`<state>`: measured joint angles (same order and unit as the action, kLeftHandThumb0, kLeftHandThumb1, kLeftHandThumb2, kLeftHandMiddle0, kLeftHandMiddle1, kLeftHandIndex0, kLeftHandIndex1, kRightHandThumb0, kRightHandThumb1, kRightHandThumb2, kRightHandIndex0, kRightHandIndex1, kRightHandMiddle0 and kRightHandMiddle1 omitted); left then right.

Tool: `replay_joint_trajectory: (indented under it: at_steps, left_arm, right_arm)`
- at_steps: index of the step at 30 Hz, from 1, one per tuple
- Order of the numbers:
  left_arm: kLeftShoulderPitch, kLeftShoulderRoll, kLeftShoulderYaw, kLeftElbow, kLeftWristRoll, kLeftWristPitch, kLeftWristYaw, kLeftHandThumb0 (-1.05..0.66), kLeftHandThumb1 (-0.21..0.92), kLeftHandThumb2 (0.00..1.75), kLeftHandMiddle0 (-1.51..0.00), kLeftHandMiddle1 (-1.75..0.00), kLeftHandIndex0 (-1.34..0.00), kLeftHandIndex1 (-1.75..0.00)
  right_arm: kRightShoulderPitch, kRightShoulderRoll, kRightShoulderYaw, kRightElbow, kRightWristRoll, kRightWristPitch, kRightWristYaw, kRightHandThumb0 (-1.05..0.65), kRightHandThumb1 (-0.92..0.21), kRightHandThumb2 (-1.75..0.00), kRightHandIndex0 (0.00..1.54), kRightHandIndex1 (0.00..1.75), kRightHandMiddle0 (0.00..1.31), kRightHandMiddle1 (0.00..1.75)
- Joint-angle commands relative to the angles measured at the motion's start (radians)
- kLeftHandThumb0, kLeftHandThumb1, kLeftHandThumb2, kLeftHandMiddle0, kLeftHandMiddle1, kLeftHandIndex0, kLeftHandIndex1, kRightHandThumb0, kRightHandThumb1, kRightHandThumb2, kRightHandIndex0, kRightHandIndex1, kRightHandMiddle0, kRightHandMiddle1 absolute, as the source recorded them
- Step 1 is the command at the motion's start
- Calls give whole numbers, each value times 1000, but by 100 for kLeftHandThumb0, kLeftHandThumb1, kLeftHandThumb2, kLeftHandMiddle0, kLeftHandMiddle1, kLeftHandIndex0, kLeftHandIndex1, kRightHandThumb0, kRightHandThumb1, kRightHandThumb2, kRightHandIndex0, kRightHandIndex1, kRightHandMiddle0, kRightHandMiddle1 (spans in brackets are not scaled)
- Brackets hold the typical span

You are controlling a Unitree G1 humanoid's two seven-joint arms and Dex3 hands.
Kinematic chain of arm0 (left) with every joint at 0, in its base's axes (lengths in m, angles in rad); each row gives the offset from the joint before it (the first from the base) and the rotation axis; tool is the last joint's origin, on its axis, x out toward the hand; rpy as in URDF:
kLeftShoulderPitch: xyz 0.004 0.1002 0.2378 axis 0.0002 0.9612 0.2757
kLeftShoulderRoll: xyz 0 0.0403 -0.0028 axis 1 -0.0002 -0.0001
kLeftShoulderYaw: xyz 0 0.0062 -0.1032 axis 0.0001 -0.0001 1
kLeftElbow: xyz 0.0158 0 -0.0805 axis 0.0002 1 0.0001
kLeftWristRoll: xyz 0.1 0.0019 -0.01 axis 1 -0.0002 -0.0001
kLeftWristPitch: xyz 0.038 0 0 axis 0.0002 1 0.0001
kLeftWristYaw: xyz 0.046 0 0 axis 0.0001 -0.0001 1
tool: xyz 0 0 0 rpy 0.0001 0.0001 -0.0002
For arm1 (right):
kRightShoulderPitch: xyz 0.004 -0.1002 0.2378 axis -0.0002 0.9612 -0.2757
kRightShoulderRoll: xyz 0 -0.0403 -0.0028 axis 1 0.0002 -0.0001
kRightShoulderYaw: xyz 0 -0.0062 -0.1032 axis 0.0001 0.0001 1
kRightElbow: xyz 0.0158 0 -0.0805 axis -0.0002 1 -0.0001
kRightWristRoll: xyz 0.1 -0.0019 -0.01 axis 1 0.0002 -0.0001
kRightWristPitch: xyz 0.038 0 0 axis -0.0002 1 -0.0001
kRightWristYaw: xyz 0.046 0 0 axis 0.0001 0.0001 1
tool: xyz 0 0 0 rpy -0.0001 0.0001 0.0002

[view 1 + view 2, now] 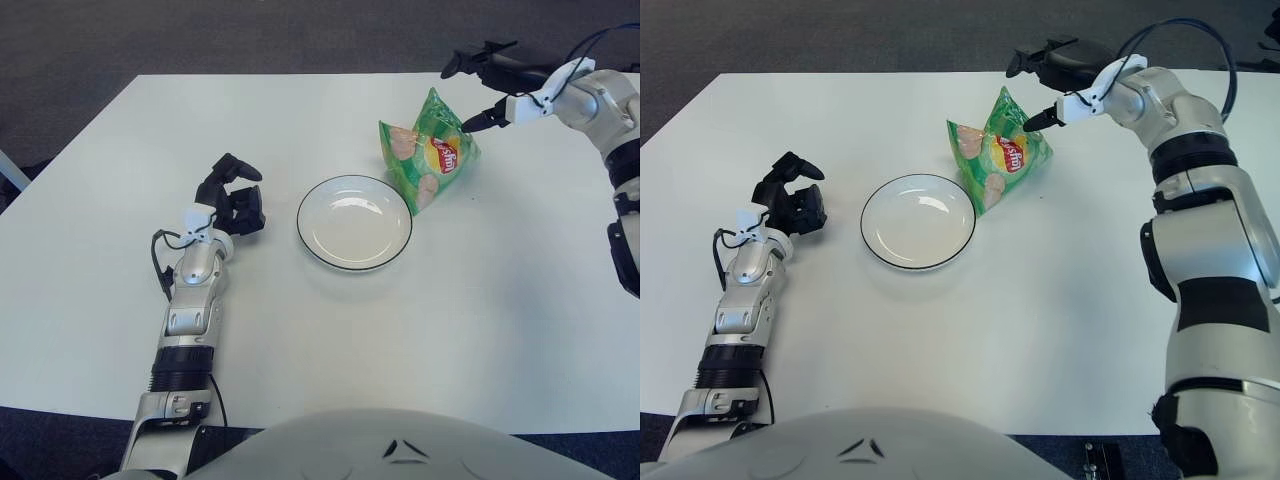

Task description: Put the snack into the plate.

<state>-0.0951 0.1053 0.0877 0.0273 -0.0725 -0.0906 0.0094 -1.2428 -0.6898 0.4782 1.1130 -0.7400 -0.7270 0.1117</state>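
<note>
The snack, a green chip bag (pixel 431 152), stands on the white table just to the right of and behind the plate (pixel 300 222), leaning at its rim. The white plate with a dark rim is empty. My right hand (pixel 463 96) hovers above the top right of the bag with its fingers spread, one fingertip (pixel 470 125) close to the bag's top corner; it holds nothing. My left hand (pixel 232 195) rests on the table to the left of the plate, fingers loosely curled and empty.
The white table (pixel 400 340) has its far edge just behind my right hand and dark carpet (pixel 250 35) beyond. My left forearm (pixel 192 300) lies along the table's left front.
</note>
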Motion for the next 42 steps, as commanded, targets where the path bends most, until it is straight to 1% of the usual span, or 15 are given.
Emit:
replay_joint_trajectory:
  at_steps: [1,4,5,8,13,15,18,22,24,30,33,37,42]
  left_arm:
    - [81,-49,-8,53,-8,-8,2,-45,41,120,-126,-175,-54,-175]
    - [82,-49,-8,56,-11,-14,0,-45,42,119,-126,-175,-53,-175]
    - [82,-50,-9,56,-11,-16,0,-45,42,119,-126,-175,-53,-175]
    - [83,-52,-8,58,-12,-24,2,-45,42,119,-125,-175,-53,-175]
    - [83,-55,-5,52,-3,-30,18,-45,41,120,-126,-175,-54,-175]
    - [84,-57,-7,47,6,-24,31,-45,41,120,-126,-175,-54,-175]
    - [85,-55,-8,39,11,-13,42,-45,40,121,-126,-175,-54,-175]
    - [89,-51,-12,30,9,-4,42,-45,40,121,-127,-175,-55,-175]
    - [92,-47,-13,27,6,-2,39,-45,40,121,-127,-175,-55,-175]
    - [96,-46,-12,27,-2,-12,32,-45,40,121,-126,-175,-54,-175]
    - [97,-48,-10,30,-3,-19,34,-45,41,121,-126,-175,-54,-175]
    - [99,-48,-7,28,-6,-6,36,-45,41,120,-126,-175,-54,-175]
    - [101,-52,-7,25,-2,-16,42,-45,42,119,-126,-175,-53,-175]
  right_arm:
    - [-25,38,20,27,-23,14,-21,-85,-77,-49,0,40,0,80]
    - [-21,77,42,42,-34,31,-35,-89,-77,-49,0,38,0,81]
    - [-20,87,48,46,-37,35,-38,-91,-79,-47,0,36,0,81]
    - [-20,98,58,57,-41,32,-35,-94,-84,-42,0,32,0,79]
    - [-23,113,71,78,-35,18,2,-96,-88,-36,0,13,0,68]
    - [-13,131,82,92,-37,20,18,-95,-89,-34,0,6,0,64]
    - [-9,145,93,105,-36,11,53,-95,-89,-34,0,2,0,60]
    - [-15,143,99,110,-29,-12,85,-96,-91,-33,0,0,0,56]
    - [-17,145,101,114,-26,-20,106,-99,-92,-35,0,0,0,51]
    - [-2,156,104,129,-20,-18,161,-104,-92,-34,0,0,0,42]
    - [3,158,102,134,-12,-18,204,-105,-92,-33,0,0,0,40]
    - [7,161,109,138,-12,-22,275,-105,-92,-30,0,0,0,38]
    - [11,163,111,147,-3,-19,384,-105,-92,-28,0,0,0,31]
